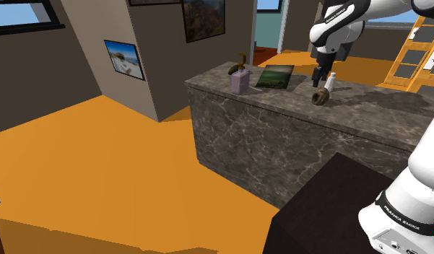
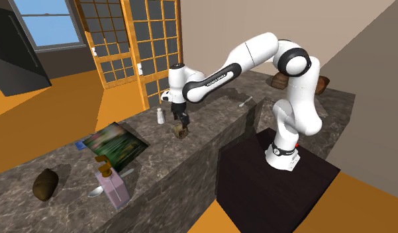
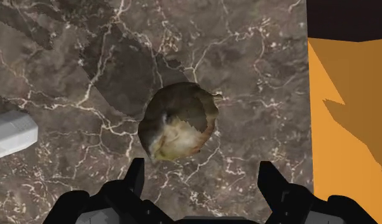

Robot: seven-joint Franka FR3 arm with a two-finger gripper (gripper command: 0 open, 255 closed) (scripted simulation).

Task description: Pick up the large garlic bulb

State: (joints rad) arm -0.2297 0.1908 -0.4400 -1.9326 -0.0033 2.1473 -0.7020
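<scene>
The large garlic bulb (image 3: 178,121), brown with a paler patch, lies on the dark marble table (image 3: 259,70), near a small white bottle (image 1: 333,76) and apart from a green book (image 1: 275,76). It looks nearly round. In the wrist view its slightly longer axis runs at a slant to the line between the fingers, pale end nearer them. The gripper (image 3: 202,172) hangs above it, fingers wide apart and touching nothing.
</scene>
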